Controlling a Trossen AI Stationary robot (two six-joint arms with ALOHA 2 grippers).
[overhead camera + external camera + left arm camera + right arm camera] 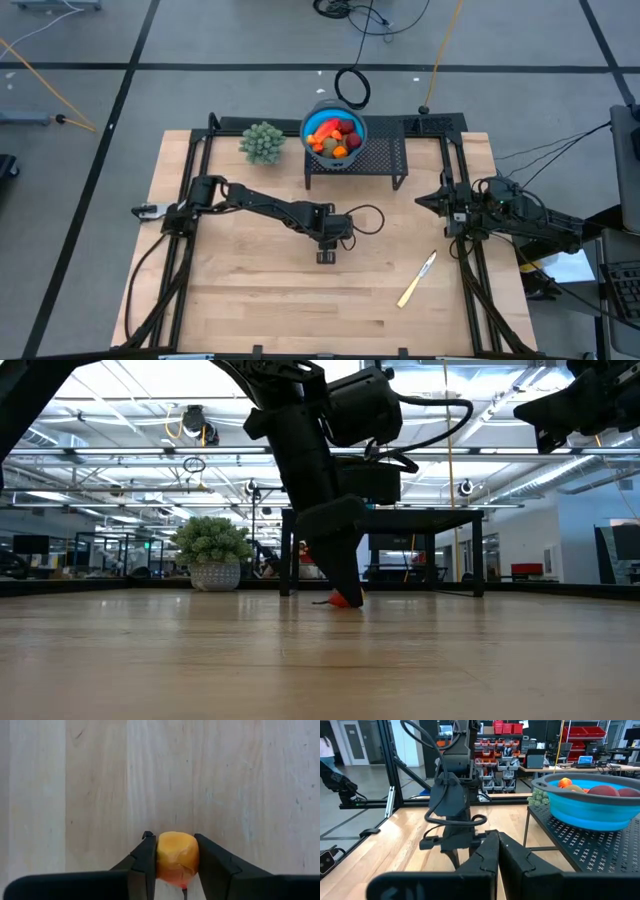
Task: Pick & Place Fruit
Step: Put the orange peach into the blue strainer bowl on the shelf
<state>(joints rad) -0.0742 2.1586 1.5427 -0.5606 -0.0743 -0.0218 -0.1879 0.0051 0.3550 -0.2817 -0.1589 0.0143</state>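
The orange-yellow fruit piece [177, 857] sits on the wooden table [250, 290], out in front of the black wire stand [380, 160], squarely between the left gripper [176, 862] fingers. The jaws stand narrowed, both pads against its sides; it looks gripped, though it's hard to say from the wrist view whether the hold is firm. The piece is still down on the wood. The blue bowl [310, 125], already heaped with fruit, sits on that stand, so the carry runs up and back toward it. The right gripper [497, 851] waits shut beside the stand's right end, farther off.
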